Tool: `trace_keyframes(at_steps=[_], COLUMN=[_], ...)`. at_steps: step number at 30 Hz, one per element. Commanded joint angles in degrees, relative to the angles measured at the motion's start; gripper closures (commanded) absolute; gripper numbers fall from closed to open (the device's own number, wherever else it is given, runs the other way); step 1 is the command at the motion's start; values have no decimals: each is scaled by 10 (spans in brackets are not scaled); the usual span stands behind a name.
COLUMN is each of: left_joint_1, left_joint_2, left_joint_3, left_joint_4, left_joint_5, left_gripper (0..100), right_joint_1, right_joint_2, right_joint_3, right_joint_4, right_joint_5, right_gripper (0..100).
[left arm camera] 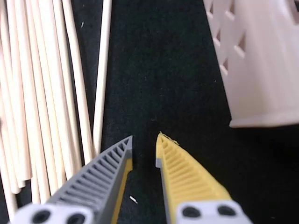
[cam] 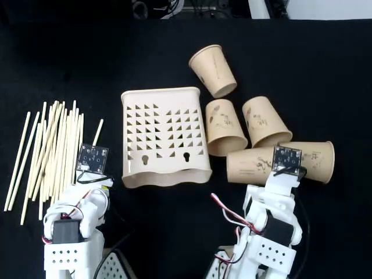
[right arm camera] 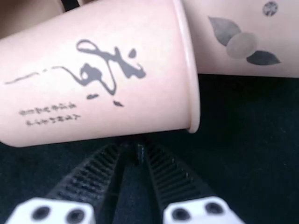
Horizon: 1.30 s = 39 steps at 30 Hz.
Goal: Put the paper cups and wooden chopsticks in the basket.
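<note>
I see the cream basket (cam: pixel 165 136), pierced with triangular holes, lying at the centre of the high view. The pale wooden chopsticks (cam: pixel 52 145) form a loose bundle at the left of that frame. The tan paper cups (cam: pixel 224 125), printed with dark leaves and script, lie on their sides at centre right. My left gripper (left arm camera: pixel 145 140), beside the chopsticks, has its jaws slightly apart and empty. My right gripper (right arm camera: pixel 138 149), tips together, sits just short of one cup's side.
</note>
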<state>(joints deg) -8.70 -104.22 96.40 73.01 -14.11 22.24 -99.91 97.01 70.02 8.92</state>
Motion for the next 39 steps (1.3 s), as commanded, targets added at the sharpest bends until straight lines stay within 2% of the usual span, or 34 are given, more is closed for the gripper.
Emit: trace_keyframes(at_steps=[1,7,12,19,32,35,37,39], left_joint_1=[2,29,93,87,110,117,116,123], left_joint_2=[0,0,0,-1,1,0,0,0], left_joint_3=[9,9,9,-7,-195,-174,-152,-133], left_joint_4=[0,0,0,-30,-48,-39,-29,-18], left_joint_5=[4,5,4,4,5,16,55,66], left_gripper=[905,903,902,905,897,792,727,720], right_joint_1=[9,9,9,9,9,9,9,9], right_joint_2=[-2,-2,-2,-2,-2,-2,-2,-2], right_joint_3=[0,0,0,0,0,0,0,0], right_joint_4=[3,3,3,3,3,3,3,3], right_joint_5=[-2,-2,-2,-2,-2,-2,-2,-2], right_gripper=[984,984,984,984,984,984,984,984])
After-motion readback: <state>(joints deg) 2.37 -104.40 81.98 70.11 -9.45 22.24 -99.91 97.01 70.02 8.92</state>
